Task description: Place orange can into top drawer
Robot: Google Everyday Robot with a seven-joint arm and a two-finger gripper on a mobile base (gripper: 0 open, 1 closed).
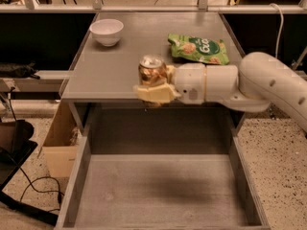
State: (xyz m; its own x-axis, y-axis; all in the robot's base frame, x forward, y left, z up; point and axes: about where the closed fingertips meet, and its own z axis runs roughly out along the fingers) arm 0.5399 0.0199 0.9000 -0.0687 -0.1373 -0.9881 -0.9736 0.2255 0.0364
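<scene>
At the front edge of the table, the claw is closed around the lower half of the upright orange can, holding it just above the rear of the pulled-out top drawer.

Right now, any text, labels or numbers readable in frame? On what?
Nothing can be quoted with confidence.
green snack bag: large white characters, too blurred to read.
orange can, gripped by the gripper at the table front edge above the open top drawer: no legible lettering.
bowl, table, top drawer: no markings visible.
</scene>
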